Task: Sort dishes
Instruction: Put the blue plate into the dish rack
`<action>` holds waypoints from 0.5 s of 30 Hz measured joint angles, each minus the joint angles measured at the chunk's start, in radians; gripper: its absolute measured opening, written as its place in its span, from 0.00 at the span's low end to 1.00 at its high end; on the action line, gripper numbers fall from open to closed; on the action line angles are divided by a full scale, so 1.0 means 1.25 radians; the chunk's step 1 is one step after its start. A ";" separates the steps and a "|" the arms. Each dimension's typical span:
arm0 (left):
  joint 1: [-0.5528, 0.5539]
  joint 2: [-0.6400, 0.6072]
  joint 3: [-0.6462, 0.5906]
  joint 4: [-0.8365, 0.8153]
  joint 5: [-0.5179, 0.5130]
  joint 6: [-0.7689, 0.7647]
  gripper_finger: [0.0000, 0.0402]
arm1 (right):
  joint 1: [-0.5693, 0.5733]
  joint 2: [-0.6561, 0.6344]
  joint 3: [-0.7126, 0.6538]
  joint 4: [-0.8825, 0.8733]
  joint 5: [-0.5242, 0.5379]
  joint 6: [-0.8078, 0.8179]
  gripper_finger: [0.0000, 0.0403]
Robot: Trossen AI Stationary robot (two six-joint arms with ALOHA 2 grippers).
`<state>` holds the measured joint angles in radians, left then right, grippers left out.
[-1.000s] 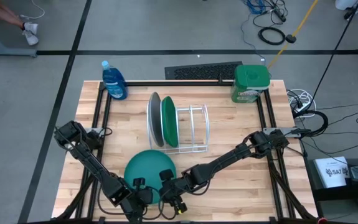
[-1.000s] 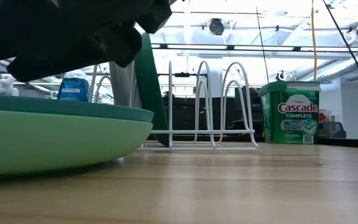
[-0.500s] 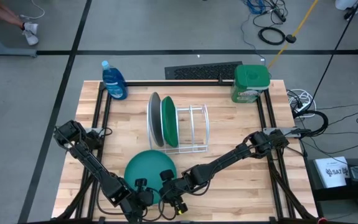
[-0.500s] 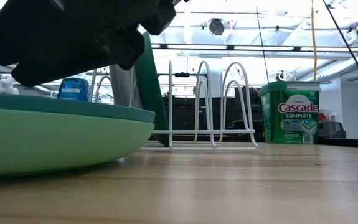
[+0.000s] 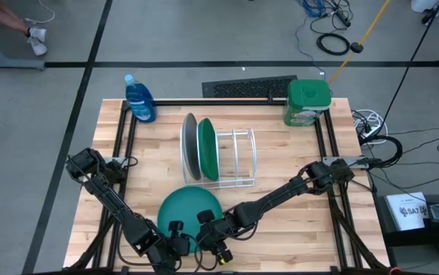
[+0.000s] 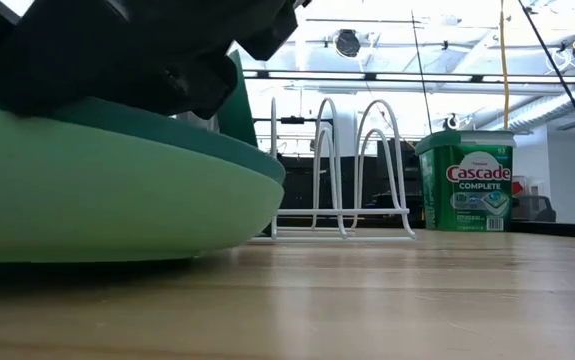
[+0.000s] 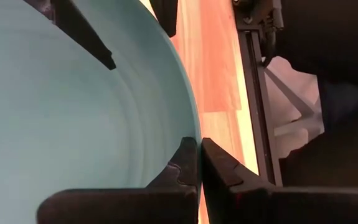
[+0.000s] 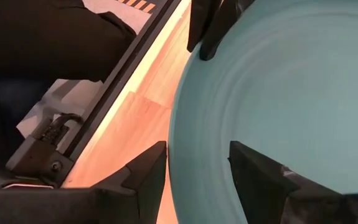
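I have the butcher-block table (image 5: 280,176) under me with the white wire rack (image 5: 230,156) at its middle. The grey plate (image 5: 188,145) and the dark green plate (image 5: 207,147) stand upright in the rack's nine-o'clock slots. The teal plate (image 5: 188,210) sits at six o'clock from the rack, near the table's front edge, stacked on the light green plate (image 6: 117,200); in the low view the stack looks tilted.

My left gripper (image 7: 198,163) is pinched together on the teal plate's near rim, at about seven o'clock on the plate. My right gripper (image 8: 194,165) straddles the same rim just beside it at about five o'clock, fingers apart and not clamped.

I judge the lift is just starting. To do it well I would close the right fingers squarely on the rim before raising further, then lift both sides evenly so the light green plate stays down. Then tip the teal plate upright and steer it into the next free slot, clear of the dark green one.
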<state>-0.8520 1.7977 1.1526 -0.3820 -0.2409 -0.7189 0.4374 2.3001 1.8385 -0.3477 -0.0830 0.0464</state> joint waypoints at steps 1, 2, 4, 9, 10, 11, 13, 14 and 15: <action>0.001 0.000 0.000 0.001 -0.001 0.001 0.00 | 0.000 0.000 0.000 -0.001 0.000 -0.006 0.42; 0.001 0.000 0.000 0.000 -0.004 0.000 0.00 | 0.000 0.000 0.000 -0.001 0.000 -0.011 0.41; 0.002 0.000 0.000 0.000 -0.009 0.001 0.00 | 0.000 0.000 0.000 -0.006 -0.001 -0.016 0.38; 0.002 0.000 0.000 -0.001 -0.025 0.001 0.00 | 0.000 0.000 0.000 -0.008 -0.010 -0.022 0.24; 0.002 0.000 0.001 -0.001 -0.030 0.001 0.00 | 0.000 0.000 0.000 -0.012 -0.021 -0.023 0.21; 0.002 0.000 0.001 -0.001 -0.034 0.001 0.00 | 0.000 0.000 0.000 -0.015 -0.025 -0.025 0.18; 0.002 0.000 0.001 -0.001 -0.040 0.001 0.00 | -0.001 0.000 0.000 -0.019 -0.027 -0.031 0.11; 0.002 0.000 0.001 -0.001 -0.042 0.001 0.00 | -0.001 0.000 0.000 -0.020 -0.029 -0.034 0.08; 0.002 0.000 0.001 -0.001 -0.042 0.001 0.00 | -0.001 0.000 0.000 -0.021 -0.031 -0.041 0.05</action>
<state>-0.8497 1.7977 1.1534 -0.3836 -0.2932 -0.7176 0.4362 2.3001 1.8381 -0.3737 -0.1221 -0.0055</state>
